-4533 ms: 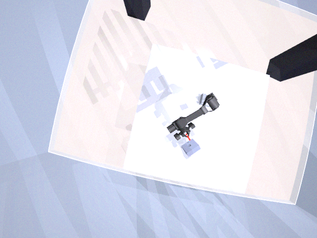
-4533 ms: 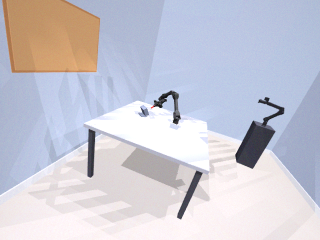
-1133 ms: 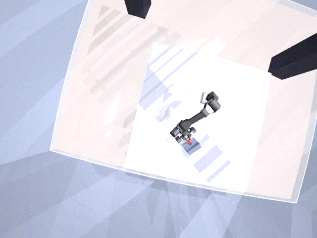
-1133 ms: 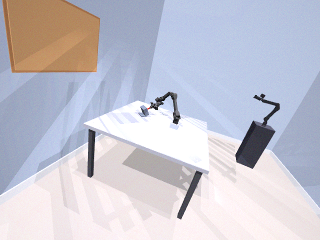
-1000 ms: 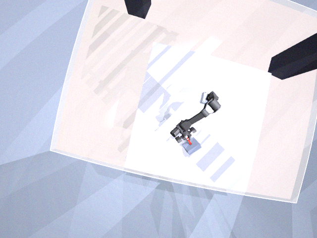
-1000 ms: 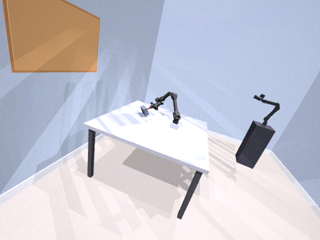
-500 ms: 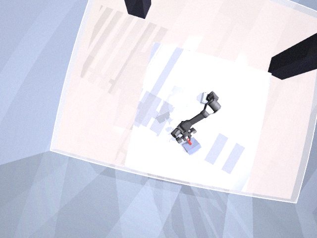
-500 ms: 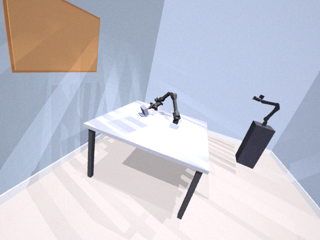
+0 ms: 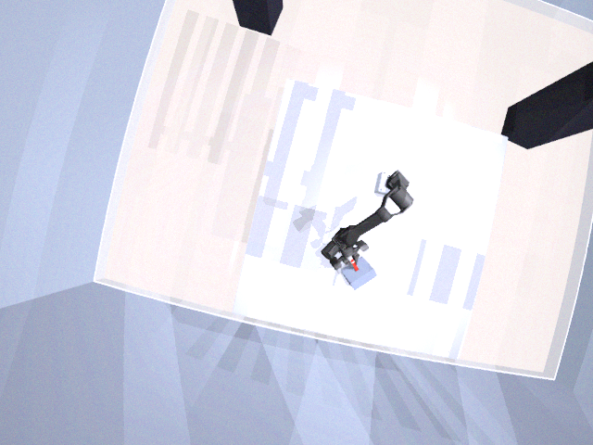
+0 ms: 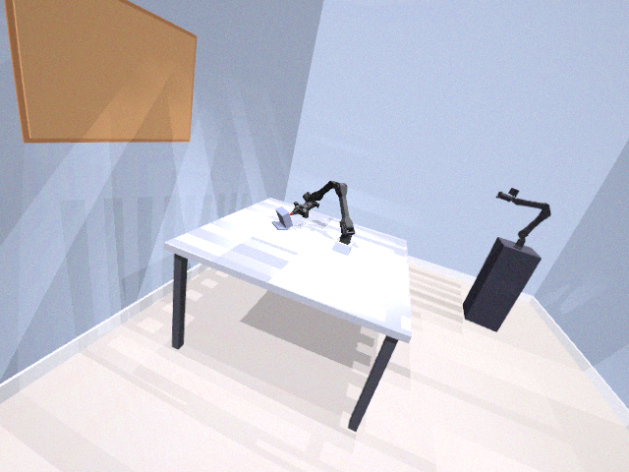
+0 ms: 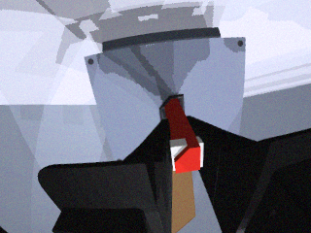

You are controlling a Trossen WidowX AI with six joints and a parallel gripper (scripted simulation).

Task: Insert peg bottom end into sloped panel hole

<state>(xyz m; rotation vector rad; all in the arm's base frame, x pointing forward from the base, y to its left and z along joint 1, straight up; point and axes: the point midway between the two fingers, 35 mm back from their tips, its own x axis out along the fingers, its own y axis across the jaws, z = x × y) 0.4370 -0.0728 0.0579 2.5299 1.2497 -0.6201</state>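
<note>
My gripper (image 9: 351, 261) (image 10: 294, 212) (image 11: 176, 123) is shut on the red peg (image 9: 355, 266) (image 10: 291, 214) (image 11: 181, 121), which has flat sides and a white band near the fingers. The peg slants away from the fingers toward the blue-grey sloped panel (image 9: 364, 277) (image 10: 283, 217) (image 11: 214, 73). In the wrist view, the peg's far end lies at the panel's angular, dark-rimmed hole (image 11: 163, 112) and covers most of it. It looks to be in the hole's mouth; how deep it sits cannot be told. The fingers are a little off the panel's face.
The panel stands on a flat base on the white table (image 9: 455, 191) (image 10: 324, 284). The arm's white base block (image 9: 382, 183) (image 10: 342, 248) is behind the gripper. A second arm (image 10: 533, 206) stands on a dark pedestal (image 10: 501, 284) away from the table.
</note>
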